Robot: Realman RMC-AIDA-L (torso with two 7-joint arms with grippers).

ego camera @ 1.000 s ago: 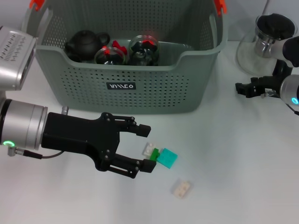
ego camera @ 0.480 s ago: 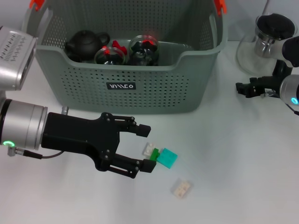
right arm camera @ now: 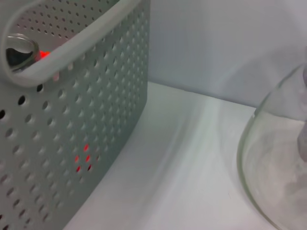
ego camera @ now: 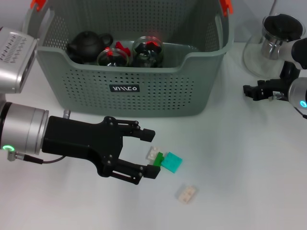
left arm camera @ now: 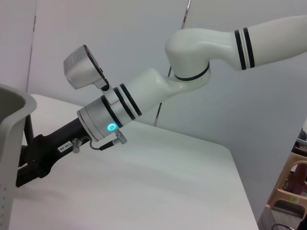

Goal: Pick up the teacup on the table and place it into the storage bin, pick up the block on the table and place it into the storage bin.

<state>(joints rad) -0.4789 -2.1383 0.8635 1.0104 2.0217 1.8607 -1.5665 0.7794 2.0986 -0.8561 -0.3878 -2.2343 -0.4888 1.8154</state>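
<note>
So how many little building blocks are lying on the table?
4: a teal block with a green one and a whitish one at the open left gripper's fingertips, plus a clear block nearer the robot.

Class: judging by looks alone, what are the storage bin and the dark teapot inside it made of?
The storage bin: likely matte grey-green moulded plastic, shown by its even perforations and rounded rim. The dark teapot: probably unglazed clay or ceramic, dull black with soft highlights; uncertain.

place: robot test lab | evidence: bare white table (ego camera: 249, 182), plain grey wall (left arm camera: 120, 28)
</note>
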